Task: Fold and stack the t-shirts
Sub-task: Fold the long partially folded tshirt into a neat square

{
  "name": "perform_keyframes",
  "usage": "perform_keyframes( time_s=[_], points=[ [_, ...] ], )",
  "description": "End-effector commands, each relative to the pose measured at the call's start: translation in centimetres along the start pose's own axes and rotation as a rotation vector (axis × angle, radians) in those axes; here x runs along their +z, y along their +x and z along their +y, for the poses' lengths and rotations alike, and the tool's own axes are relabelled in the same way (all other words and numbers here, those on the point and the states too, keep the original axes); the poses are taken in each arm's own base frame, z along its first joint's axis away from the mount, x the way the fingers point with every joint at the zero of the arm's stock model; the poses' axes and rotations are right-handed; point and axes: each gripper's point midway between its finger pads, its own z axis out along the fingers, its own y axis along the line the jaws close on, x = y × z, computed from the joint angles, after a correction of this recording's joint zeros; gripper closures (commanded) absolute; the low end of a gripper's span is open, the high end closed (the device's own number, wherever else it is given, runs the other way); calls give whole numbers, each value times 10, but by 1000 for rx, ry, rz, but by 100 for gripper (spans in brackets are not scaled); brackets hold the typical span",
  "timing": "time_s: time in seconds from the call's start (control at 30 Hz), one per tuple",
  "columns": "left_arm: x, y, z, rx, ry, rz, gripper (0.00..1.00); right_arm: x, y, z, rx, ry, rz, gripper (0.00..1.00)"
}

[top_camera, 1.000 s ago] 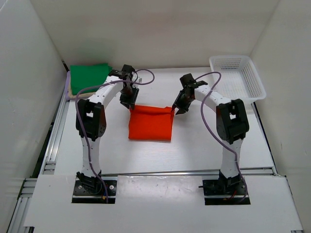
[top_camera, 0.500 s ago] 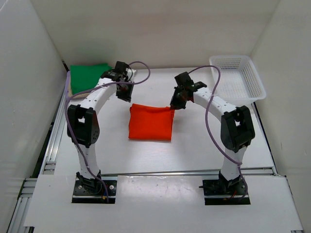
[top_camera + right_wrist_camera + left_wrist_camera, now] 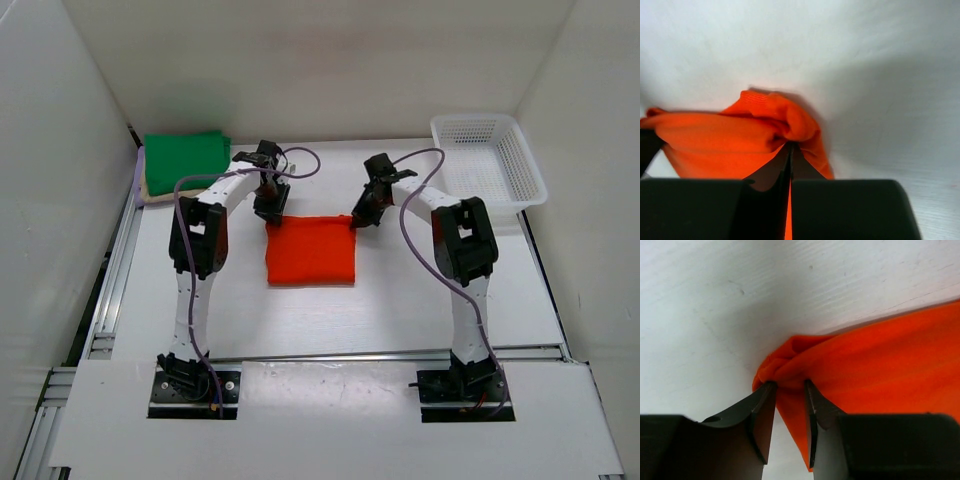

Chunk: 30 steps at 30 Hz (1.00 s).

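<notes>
1 orange-red t-shirt (image 3: 310,252) lies folded into a rectangle near the middle of the table (image 3: 420,310). We see its 2 far corners bunched up. The left gripper (image 3: 790,386) is partly open at the far-left corner, its jaws narrow with a fold of orange cloth between them. The right gripper (image 3: 790,146) is clamped on the far-right corner, its jaws pressed together with only a sliver of cloth showing. At the table's far-left corner we find a green t-shirt (image 3: 185,155) folded on top of a tan t-shirt (image 3: 158,194). A white basket (image 3: 473,119) sits at the far-right corner.
</notes>
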Motion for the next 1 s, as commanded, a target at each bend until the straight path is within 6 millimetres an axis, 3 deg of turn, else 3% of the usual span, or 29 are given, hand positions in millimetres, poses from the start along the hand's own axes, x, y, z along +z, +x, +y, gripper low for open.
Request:
perform_keyframes(
  time_s=[0.0, 0.1, 0.23, 0.3, 0.33, 0.4, 0.43, 0.47, 0.5, 0.53, 0.57, 0.6, 0.7, 0.8, 0.97],
  points=[
    [-23, -29, 4, 11, -36, -97, 59, 0, -28, 13, 68, -70, -36, 100],
    [-19, -33, 15, 1, -73, -104, 53, 3, -35, 8, 84, -75, -39, 100],
    [-29, -45, 33, -19, -125, -140, 44, 2, -46, 8, 99, -117, -15, 100],
    [-49, -52, 42, -31, -157, -182, 39, -5, -49, 11, 79, -138, -10, 100],
    [-71, -53, 48, -43, -172, -217, 32, -15, -51, 16, 59, -148, -21, 100],
    [-86, -41, 58, -69, -175, -219, 25, -27, -42, 7, 17, -106, 3, 100],
    [-108, -40, 53, -72, -134, -257, 22, -42, -43, 9, -6, -104, -18, 98],
    [-101, -18, 56, -95, -97, -211, 18, -46, -41, -3, -22, -58, -30, 95],
    [-101, -8, 49, -101, -38, -197, 15, -43, -25, -23, -6, 1, 5, 95],
    [-107, 0, 28, -92, 66, -197, 12, -56, -19, -25, -25, -6, -2, 92],
    [-101, 14, 22, -96, 101, -163, 10, -57, -12, -32, -32, 5, 10, 85],
    [-83, 39, 17, -112, 133, -87, 7, -58, -5, -39, -49, 15, 21, 82],
    [-62, 71, -2, -124, 218, 16, 6, -54, 24, -55, -70, 23, 91, 81],
    [-48, 82, -26, -136, 355, 69, 2, -49, 44, -56, -90, 2, 141, 81],
    [-33, 85, -37, -157, 442, 110, 0, -44, 48, -54, -51, -15, 124, 81]
  ],
)
